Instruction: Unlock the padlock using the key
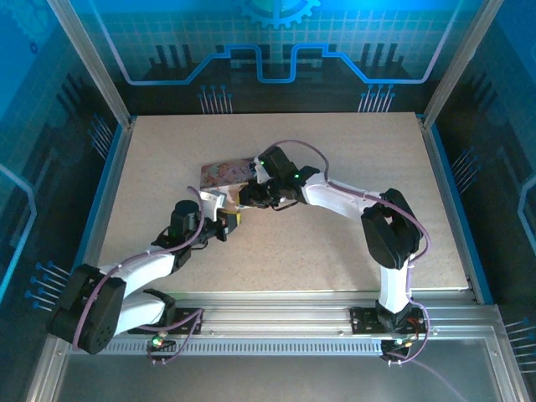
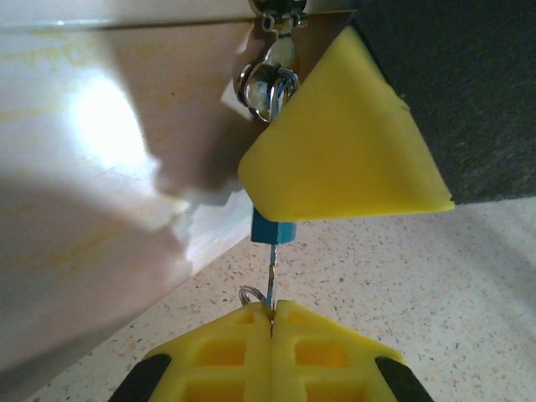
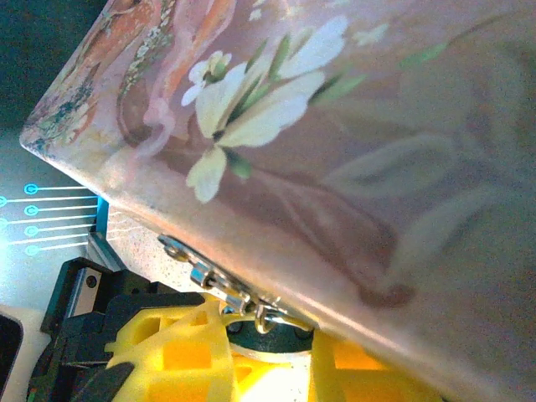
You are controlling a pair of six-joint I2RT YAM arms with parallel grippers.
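Padlock [image 2: 273, 228]: tiny blue body hanging at the near edge of the pink box [image 3: 352, 126], just left of table centre. Its upper half is tucked behind one pad [image 2: 343, 142] of my R gripper [image 3: 268, 352]. The key [image 2: 270, 280] runs straight up from below, tip touching or in the underside of the lock; can't tell how deep.

L gripper [image 2: 270, 322]: fully closed, pads meeting on the key's head, w/ its little wire ring [image 2: 248, 293] sticking out to the left. R gripper: narrow gap, pinched on the padlock's upper part as far as I can see. The shackle and the box's metal clasp [image 2: 272, 71] sit just above it.

Handling, my guess: both pieces are very light, hard and slick metal, so they'll pivot or slip between soft pads if I twist fast. The key blade is thin and probably bends under side load, so hold it at the head and keep it in line w/ the lock. The lock dangles from the clasp, so brace it by the flat sides of the body, not the shackle. The speckled table [image 2: 435, 285] lies below.
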